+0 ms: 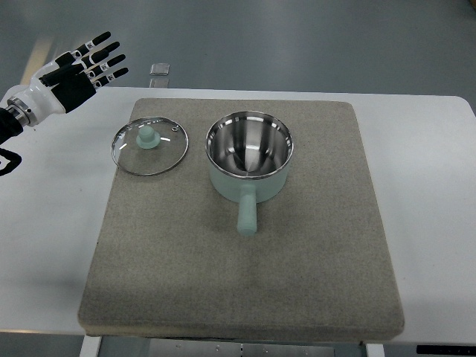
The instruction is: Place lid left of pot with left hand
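A glass lid [149,146] with a metal rim and a pale green knob lies flat on the grey mat [297,260], just left of the pot. The mint-green pot [249,158] stands uncovered, its steel inside showing and its handle pointing toward the near edge. My left hand [83,65] hovers at the upper left, above and away from the lid, with black-and-white fingers [104,53] spread and holding nothing. The right arm does not show.
The mat covers most of a white table [439,186]. A small grey object [160,69] lies on the floor beyond the table's far edge. A dark piece of the robot [7,160] shows at the left edge.
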Tool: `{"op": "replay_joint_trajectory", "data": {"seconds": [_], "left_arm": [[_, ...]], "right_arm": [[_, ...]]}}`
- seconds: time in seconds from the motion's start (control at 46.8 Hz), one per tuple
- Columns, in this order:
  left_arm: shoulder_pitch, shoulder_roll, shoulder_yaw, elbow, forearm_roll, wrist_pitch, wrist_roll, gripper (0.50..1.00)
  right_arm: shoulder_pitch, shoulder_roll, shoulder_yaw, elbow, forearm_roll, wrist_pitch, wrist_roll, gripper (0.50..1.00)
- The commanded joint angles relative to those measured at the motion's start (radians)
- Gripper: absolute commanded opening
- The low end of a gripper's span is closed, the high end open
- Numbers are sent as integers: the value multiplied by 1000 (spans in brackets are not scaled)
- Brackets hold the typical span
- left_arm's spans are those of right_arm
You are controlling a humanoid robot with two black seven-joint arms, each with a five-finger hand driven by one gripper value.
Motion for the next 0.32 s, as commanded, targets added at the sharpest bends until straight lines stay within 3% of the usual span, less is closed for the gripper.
{"op": "replay_joint_trajectory", "data": {"seconds": [0.0, 0.299], "left_arm": [[-2, 0, -1, 8, 0, 0, 0, 996], [-2, -5, 2, 11, 0, 0, 0, 996]], "right_arm": [[0, 0, 3, 1, 1, -1, 0, 921], [0, 0, -2, 1, -2, -1, -5, 921]]}}
